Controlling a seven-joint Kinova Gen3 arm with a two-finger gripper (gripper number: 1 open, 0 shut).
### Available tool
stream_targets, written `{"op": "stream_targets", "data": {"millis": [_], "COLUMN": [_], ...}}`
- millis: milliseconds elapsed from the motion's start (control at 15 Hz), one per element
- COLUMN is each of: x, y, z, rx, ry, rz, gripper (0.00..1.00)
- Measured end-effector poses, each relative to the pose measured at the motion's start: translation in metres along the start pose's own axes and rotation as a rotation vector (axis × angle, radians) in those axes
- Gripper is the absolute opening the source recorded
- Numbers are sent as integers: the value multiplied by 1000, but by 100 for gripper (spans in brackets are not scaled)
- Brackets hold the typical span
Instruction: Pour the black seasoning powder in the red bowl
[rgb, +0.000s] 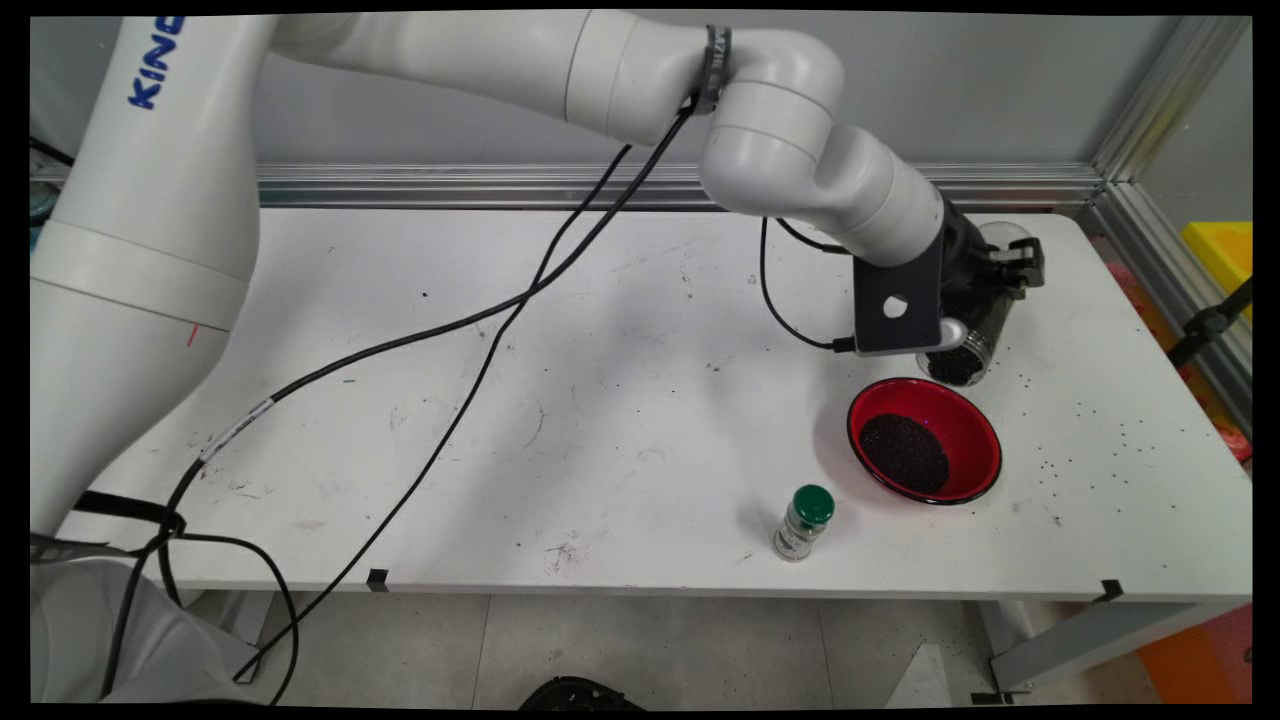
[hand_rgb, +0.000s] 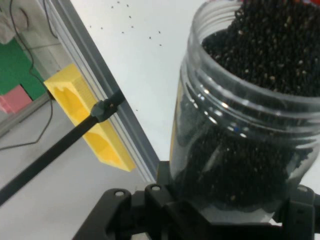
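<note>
Looking at the far right of the table (rgb: 620, 330), you will find the gripper (rgb: 985, 290) clamped around a clear plastic jar (rgb: 968, 345), its black fingers pressed against the jar's body near the base. The jar is tilted, mouth down and toward the table's near side, and it is held above the table just behind a red bowl (rgb: 970, 425). In the hand view the jar (hand_rgb: 240, 135) fills the right side: it is a round, transparent container with a ribbed, threaded neck and no lid, and it is packed with small black seeds (hand_rgb: 265, 45) that reach the open mouth. The gripper (hand_rgb: 220, 210) linkage closes around the jar's lower end at the bottom edge of that view. The bowl is round and glossy, with a dark rim, and it holds a flat mound of the same black seeds (rgb: 903, 452) on its left side. Near the table's front edge, to the left of the bowl and apart from it, stands a small spice bottle (rgb: 802, 522) with a green cap, upright and slightly leaning. Loose black grains (rgb: 1100, 420) are scattered over the white surface to the right of the bowl. Black cables (rgb: 480, 330) hang from the arm across the table's middle. Note the yellow bin (rgb: 1225, 255) beyond the aluminium frame on the right.
</note>
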Motion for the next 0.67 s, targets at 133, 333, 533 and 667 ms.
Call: {"op": "stream_targets", "data": {"millis": [133,333,533,667], "x": [-3,-8,-13,-17], "y": [0,1,2,2], "z": [-4,-10,-16,-20], "rx": [-10,-27,-43,-56], "ry": [9,35,61,80], "rz": [-52,-131,-214,-281], "gripper": [0,0,0,0]}}
